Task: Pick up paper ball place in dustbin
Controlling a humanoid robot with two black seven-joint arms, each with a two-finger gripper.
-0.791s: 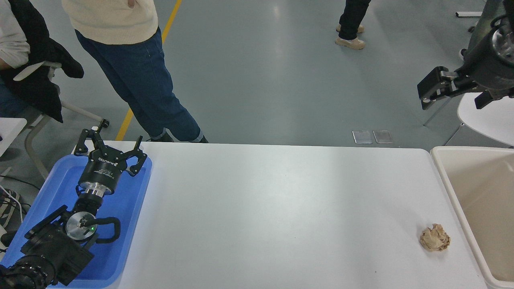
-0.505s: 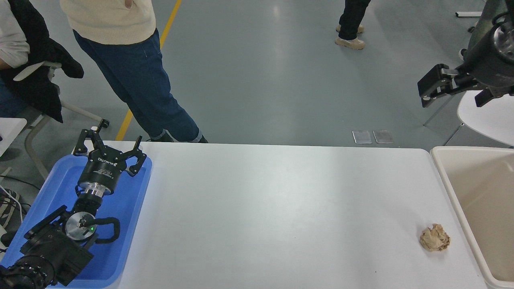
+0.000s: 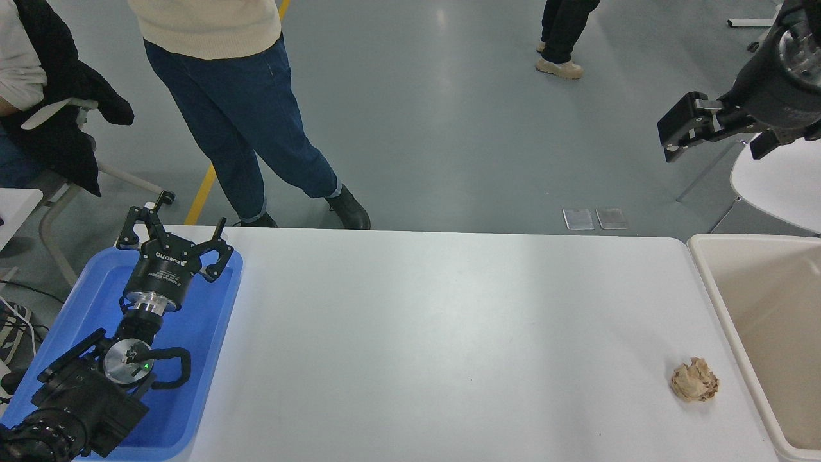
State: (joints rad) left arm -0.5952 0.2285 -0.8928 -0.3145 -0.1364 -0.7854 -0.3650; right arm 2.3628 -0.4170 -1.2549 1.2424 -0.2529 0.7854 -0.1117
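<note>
One paper ball (image 3: 694, 380) lay near the table's right edge, beside the bin (image 3: 712, 289). Right gripper (image 3: 672, 131) hung high, fingers together; left gripper (image 3: 176, 232) parked, spread wide.

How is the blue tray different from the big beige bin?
The blue tray is bright blue and shallow; the dustbin is cream-beige and deep. The tray sits at the table's left end with the parked left gripper above it, jaws open; the dustbin stands at the right end, and what shows of its inside is bare. The paper ball lies on the table next to the dustbin, far from the tray. Both are rectangular with rounded rims.
</note>
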